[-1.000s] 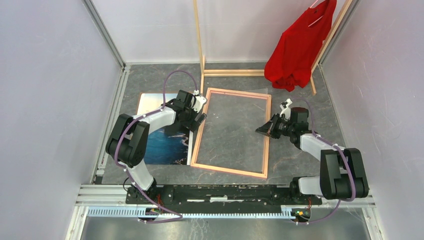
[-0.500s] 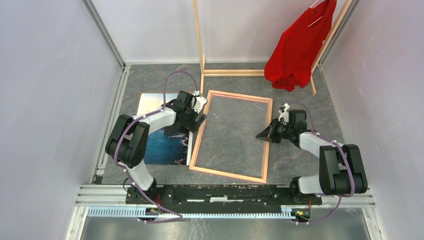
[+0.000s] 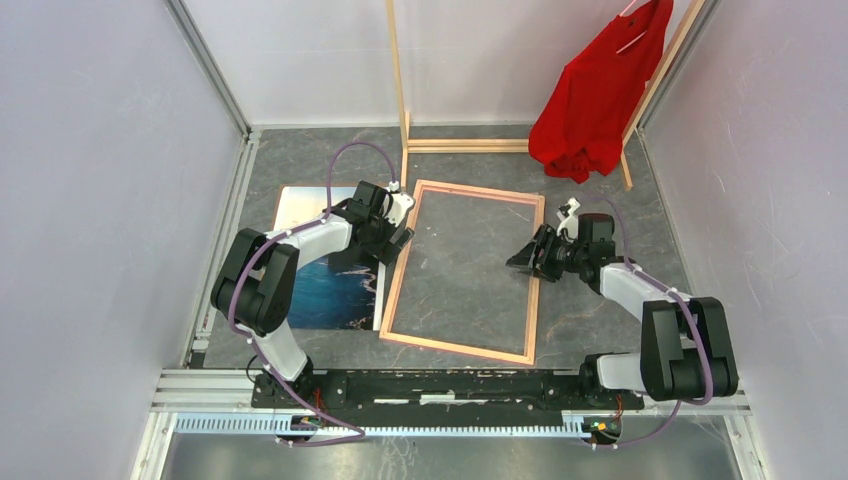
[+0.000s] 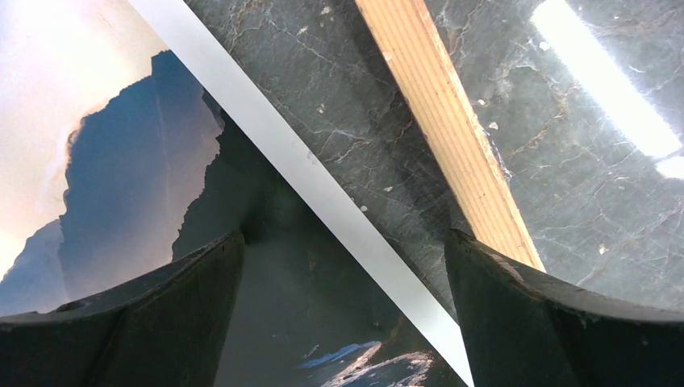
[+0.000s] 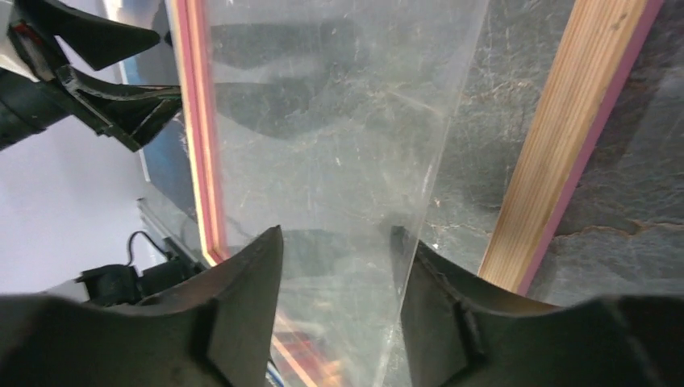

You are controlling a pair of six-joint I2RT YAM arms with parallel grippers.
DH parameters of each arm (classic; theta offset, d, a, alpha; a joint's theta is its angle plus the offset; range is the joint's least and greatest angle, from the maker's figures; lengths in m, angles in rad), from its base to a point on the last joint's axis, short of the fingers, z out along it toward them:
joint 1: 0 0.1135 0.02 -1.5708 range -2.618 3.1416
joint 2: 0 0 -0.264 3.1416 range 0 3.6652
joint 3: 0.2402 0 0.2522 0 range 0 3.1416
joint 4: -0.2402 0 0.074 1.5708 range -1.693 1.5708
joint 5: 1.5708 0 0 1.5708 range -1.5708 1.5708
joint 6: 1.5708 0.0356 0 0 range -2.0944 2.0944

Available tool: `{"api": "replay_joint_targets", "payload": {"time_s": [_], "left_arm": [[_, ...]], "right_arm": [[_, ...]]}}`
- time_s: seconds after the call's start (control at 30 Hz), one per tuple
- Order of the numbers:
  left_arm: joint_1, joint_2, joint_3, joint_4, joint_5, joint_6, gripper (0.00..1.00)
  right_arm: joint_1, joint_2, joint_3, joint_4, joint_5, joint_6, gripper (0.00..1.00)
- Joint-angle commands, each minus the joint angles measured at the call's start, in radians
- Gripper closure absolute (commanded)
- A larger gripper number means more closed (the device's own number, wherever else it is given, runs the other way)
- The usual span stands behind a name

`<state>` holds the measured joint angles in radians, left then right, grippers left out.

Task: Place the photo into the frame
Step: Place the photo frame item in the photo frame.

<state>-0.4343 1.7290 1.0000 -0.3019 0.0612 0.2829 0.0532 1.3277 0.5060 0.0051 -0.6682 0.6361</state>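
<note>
The frame [image 3: 398, 268] lies flat mid-table, wood edges up, pink showing at its sides. A clear pane [image 5: 323, 121] sits over its opening. The photo [image 3: 320, 290], sea and dark mountains with a white border, lies flat left of the frame. My left gripper [image 3: 400, 240] hovers wide open over the photo's right border [image 4: 323, 173] and the frame's left rail [image 4: 452, 137], holding nothing. My right gripper [image 3: 523, 262] is at the frame's right rail [image 5: 565, 137]. Its jaws [image 5: 339, 242] stand apart astride the pane's edge, not pinching it.
A bare-wood clothes rack [image 3: 400, 90] stands at the back, with a red shirt [image 3: 595, 90] hanging at the back right. Pale walls close in on three sides. A metal rail [image 3: 450, 385] runs along the near edge by the arm bases.
The right gripper was shut at the frame's right side and the frame shifted slightly; now its jaws have opened. The left arm has not moved.
</note>
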Motion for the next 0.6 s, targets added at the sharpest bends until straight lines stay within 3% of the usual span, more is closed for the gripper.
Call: {"api": "replay_joint_targets", "payload": {"time_s": [0.0,0.17,0.33,0.57], "left_arm": [[-0.012,-0.006,-0.018,-0.026,0.018,0.048,0.0],[-0.012,-0.006,-0.021,-0.027,0.015,0.049,0.0],[-0.012,-0.008,-0.02,-0.026,0.015,0.05,0.0],[-0.012,-0.007,-0.015,-0.026,0.016,0.048,0.0]], "right_arm": [[0.022,0.0,0.107,-0.093,0.107,-0.086,0.37],[0.063,-0.002,0.185,-0.223,0.24,-0.161,0.2],[0.114,-0.005,0.241,-0.338,0.375,-0.217,0.12],[0.147,0.016,0.285,-0.391,0.435,-0.246,0.05]]}}
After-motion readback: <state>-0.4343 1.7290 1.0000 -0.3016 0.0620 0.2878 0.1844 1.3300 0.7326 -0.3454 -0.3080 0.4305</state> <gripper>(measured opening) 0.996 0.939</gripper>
